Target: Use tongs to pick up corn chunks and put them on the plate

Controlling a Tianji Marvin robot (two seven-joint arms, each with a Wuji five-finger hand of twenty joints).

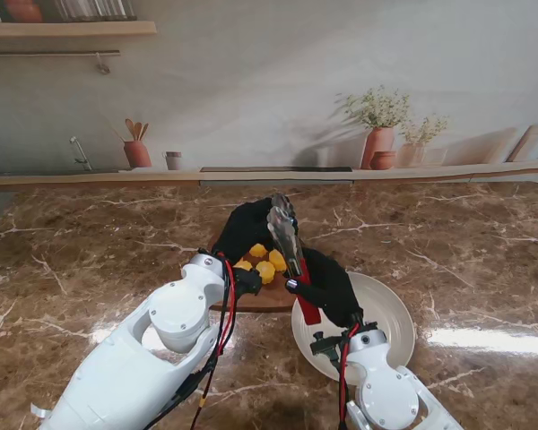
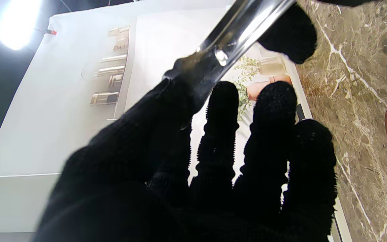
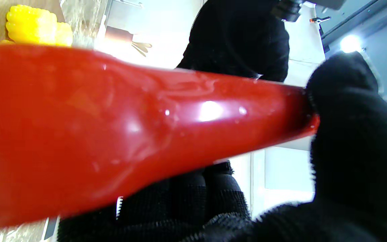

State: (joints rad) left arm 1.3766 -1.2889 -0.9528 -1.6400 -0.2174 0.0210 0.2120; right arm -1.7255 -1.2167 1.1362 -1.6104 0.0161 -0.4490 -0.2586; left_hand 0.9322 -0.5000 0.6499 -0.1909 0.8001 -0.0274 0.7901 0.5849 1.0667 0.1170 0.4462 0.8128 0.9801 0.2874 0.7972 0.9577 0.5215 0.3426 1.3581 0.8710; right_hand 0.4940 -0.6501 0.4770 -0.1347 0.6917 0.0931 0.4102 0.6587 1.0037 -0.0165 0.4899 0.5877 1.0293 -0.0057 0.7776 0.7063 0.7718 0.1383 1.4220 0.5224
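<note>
**Passing the tongs between two hands above the corn**

Holding the tongs (image 1: pixel 285 240) over the wooden board (image 1: pixel 271 300), both gloved hands meet at mid-table. The right robot hand (image 1: pixel 330 285) pinches the red-coated end of the tongs between thumb and fingers, as the right wrist view shows. The left robot hand (image 1: pixel 248 228) lies against the metal end; its fingers look loosely spread in the left wrist view, and whether it actually grips the metal cannot be told.

Progress: the corn chunks (image 1: pixel 264 262), about four yellow pieces, all sit on the board, just left of the tongs. The white plate (image 1: pixel 387 315), to the right of the board on the marble tabletop (image 1: pixel 90 251), shows no corn on its visible part. By this evidence no chunk has been moved; every transfer is left to do.

Orientation: the long axis of the tongs runs nearly straight away from the robot, red end nearer, metal end farther.
</note>
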